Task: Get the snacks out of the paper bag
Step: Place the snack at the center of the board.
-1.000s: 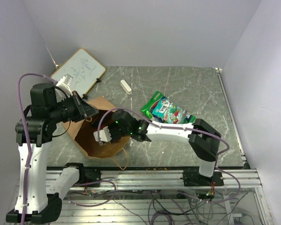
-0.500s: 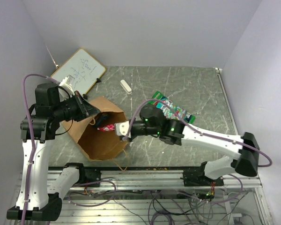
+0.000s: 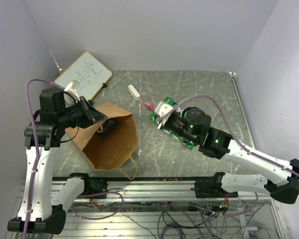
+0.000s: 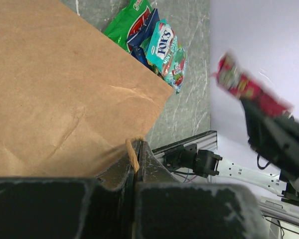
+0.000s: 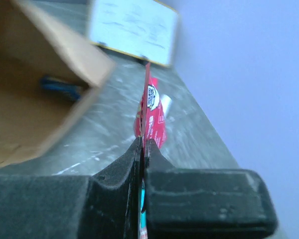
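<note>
Aloft, the right tool (image 5: 142,148) pinches the tiny red packet (image 5: 153,119).

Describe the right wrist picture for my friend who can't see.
The right end effector pinches a small red snack packet between its shut fingers. A brown paper bag sits to the left, a whiteboard behind.

Plain pale lilac walls (image 3: 154,35) enclose a grey-green marbled table (image 3: 209,87), a wood-framed whiteboard (image 3: 84,74) sitting at its far left corner.
</note>
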You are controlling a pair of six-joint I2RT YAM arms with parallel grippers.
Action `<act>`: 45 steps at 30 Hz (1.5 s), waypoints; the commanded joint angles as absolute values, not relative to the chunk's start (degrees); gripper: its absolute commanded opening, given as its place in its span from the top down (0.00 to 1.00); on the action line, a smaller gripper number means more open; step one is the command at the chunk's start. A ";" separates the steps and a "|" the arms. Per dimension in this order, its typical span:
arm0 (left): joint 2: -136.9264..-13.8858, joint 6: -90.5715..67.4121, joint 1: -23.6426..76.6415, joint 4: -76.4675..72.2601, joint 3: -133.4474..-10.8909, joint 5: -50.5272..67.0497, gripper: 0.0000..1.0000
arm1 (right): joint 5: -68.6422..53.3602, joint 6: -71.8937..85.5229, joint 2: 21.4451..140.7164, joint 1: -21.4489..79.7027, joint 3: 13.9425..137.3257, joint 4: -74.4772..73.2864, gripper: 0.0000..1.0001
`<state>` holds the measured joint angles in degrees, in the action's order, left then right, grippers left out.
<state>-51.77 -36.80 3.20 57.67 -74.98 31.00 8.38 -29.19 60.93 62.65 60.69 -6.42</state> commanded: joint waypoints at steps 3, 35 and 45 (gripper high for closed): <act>-51.39 -36.89 3.08 56.44 -74.82 29.80 0.93 | 37.53 -1.15 67.38 53.70 67.10 -11.88 1.00; -49.81 -36.68 3.09 58.00 -75.04 30.43 0.93 | 52.86 13.90 104.91 46.86 86.65 -53.69 1.00; -50.42 -37.06 3.08 57.41 -74.89 31.26 0.93 | 49.40 14.99 107.94 49.86 82.24 -44.98 0.91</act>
<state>-50.63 -37.26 3.20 58.52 -74.37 30.70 50.92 13.13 107.31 49.19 83.79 -50.00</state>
